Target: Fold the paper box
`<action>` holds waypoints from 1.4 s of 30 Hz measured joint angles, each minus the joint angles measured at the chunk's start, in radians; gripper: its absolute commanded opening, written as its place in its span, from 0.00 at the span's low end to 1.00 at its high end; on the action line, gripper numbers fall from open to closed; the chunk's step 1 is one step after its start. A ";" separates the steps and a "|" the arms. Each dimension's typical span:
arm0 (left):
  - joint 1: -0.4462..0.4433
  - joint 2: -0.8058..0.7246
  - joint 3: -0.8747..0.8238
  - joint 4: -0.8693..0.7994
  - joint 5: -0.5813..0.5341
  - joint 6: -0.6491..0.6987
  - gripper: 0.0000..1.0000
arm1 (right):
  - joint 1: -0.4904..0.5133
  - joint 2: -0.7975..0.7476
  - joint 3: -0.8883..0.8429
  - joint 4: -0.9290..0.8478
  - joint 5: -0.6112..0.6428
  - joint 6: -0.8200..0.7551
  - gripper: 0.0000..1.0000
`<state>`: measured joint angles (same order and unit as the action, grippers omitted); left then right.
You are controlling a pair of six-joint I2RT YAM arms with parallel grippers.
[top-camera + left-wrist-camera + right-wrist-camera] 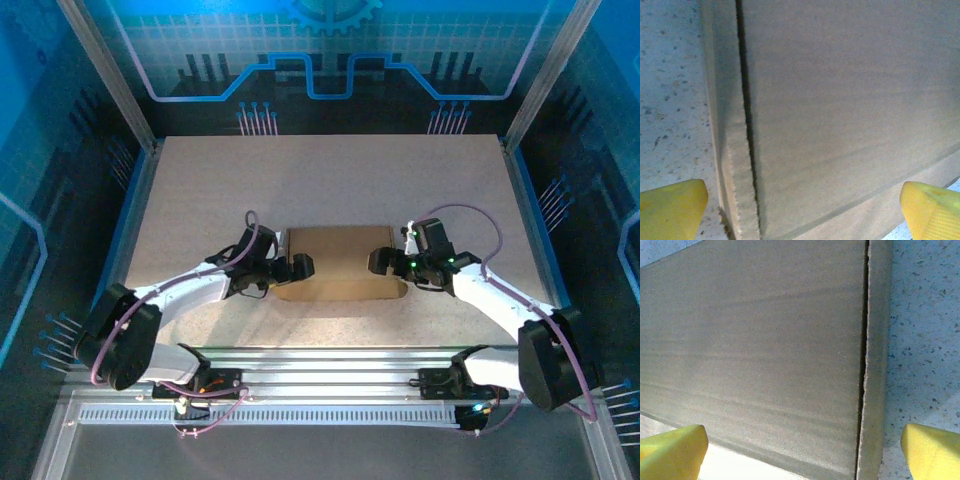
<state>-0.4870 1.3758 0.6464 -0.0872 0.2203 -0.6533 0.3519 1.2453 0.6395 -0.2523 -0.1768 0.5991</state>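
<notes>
Left pincer (298, 267) and right pincer (385, 262): both with jaws wide apart, holding nothing, one at each end of the box (340, 262). Worktop (330, 180): box lies flat, centre, towards the near side. Box lid is down but its front flap still sticks out, with a dark gap running along each end flap. Judgement: late step, seating the ends. The next move calls for pressing both flaps inward evenly, without sliding the box.
</notes>
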 measured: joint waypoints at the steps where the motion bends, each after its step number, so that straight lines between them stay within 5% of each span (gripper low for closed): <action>1: 0.000 0.003 0.002 0.007 0.006 0.000 0.99 | -0.001 0.006 0.000 0.000 -0.007 -0.001 1.00; 25: 0.000 0.025 0.037 0.011 0.026 0.000 0.99 | -0.005 0.032 0.002 0.011 -0.046 -0.031 1.00; 42: 0.006 -0.128 0.229 -0.285 0.053 -0.132 0.99 | -0.006 -0.148 0.222 -0.229 -0.021 0.036 0.97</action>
<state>-0.4805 1.2476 0.8757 -0.3725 0.2729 -0.7856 0.3454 1.0973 0.8612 -0.4816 -0.1982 0.6350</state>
